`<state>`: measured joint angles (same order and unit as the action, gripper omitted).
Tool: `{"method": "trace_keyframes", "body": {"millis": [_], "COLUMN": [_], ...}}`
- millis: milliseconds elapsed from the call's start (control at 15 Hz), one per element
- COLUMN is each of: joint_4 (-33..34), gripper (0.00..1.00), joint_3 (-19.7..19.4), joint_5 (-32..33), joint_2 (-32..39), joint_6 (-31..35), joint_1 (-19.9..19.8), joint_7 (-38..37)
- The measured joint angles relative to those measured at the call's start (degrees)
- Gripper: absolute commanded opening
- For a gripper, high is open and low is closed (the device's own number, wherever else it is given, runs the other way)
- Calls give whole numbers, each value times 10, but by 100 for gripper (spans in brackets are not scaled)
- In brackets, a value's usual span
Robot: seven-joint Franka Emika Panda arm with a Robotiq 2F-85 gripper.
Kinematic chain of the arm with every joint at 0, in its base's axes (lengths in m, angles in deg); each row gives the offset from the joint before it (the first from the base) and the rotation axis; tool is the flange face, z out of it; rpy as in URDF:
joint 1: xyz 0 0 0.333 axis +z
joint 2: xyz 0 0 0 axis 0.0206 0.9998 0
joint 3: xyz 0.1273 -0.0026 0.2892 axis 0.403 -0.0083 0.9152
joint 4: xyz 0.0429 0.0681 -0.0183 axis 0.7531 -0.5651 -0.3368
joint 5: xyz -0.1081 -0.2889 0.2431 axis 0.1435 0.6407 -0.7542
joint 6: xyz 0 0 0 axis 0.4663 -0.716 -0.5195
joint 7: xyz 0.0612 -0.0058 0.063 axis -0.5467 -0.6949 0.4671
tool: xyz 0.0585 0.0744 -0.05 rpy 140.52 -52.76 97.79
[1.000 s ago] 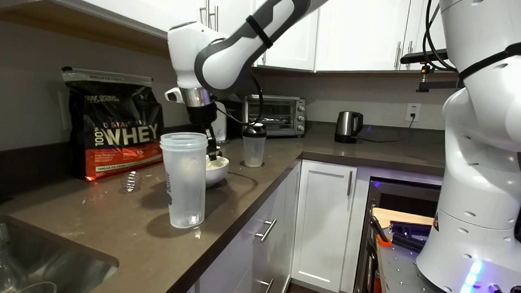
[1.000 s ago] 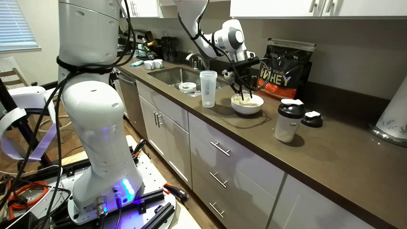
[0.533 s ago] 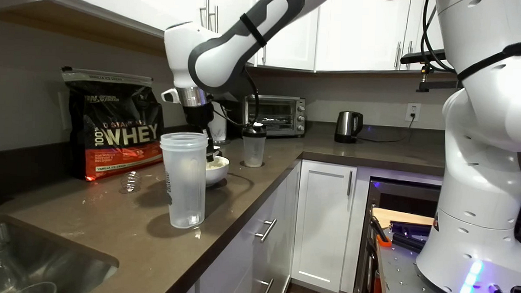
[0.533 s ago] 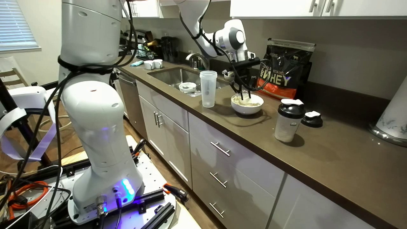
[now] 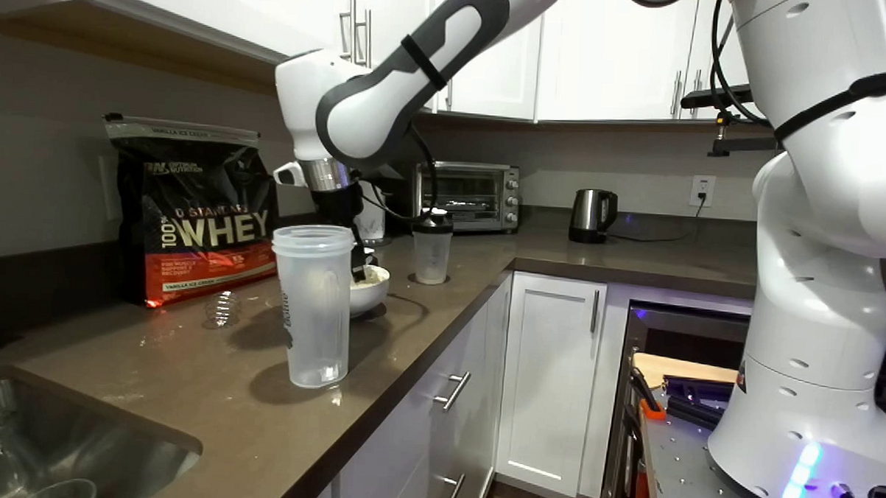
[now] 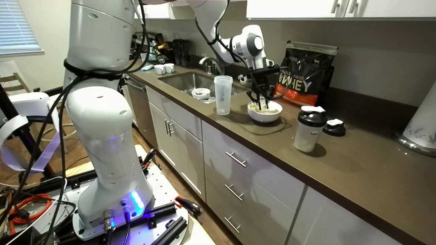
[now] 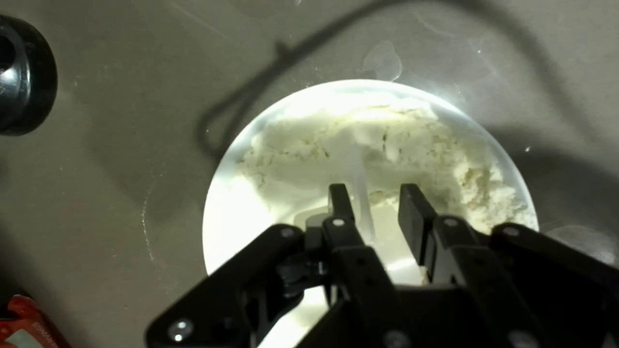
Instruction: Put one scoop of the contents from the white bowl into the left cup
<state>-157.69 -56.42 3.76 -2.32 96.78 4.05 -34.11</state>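
The white bowl [image 7: 520, 200] holds pale powder; it stands on the counter in both exterior views [image 5: 367, 299] [image 6: 264, 118]. A translucent scoop [image 7: 363, 203] lies in the powder, its thin handle pointing up the wrist view. My gripper [image 7: 375, 193] is open above the bowl, its fingers [image 7: 415, 212] on either side of the handle with gaps visible. The scoop's cup is partly hidden by the gripper. In both exterior views the gripper [image 5: 359, 274] [image 6: 263, 107] points down into the bowl. The left cup, a tall frosted tumbler [image 5: 315, 325] [image 6: 223, 97], stands upright beside the bowl.
A smaller shaker with a black lid [image 6: 308, 132] stands near the bowl, with a loose black lid [image 6: 335, 129] by it. A whey bag [image 5: 201, 218] leans at the wall. A wire ball [image 5: 223, 310] lies by the bag. A sink [image 5: 119, 444] lies beyond the tumbler.
My arm has moved slightly sideways, toward the tumbler in an exterior view, then lowered, so the fingertips sit lower over the bowl. The bowl and tumbler have not moved.
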Motion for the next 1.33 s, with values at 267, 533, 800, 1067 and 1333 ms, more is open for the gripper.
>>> {"method": "trace_keyframes", "body": {"millis": [267, 533, 800, 1067, 1333], "joint_4": [2, 9, 15, 17, 19], "gripper": [29, 5, 1, 1, 1], "joint_3": [0, 0, 0, 0, 0], "joint_5": [0, 0, 0, 0, 1], "joint_2": [2, 3, 5, 7, 7], "joint_6": [-3, -6, -11, -11, -11], "joint_1": [-4, -6, -6, -6, -6], "joint_7": [5, 11, 12, 12, 12]}}
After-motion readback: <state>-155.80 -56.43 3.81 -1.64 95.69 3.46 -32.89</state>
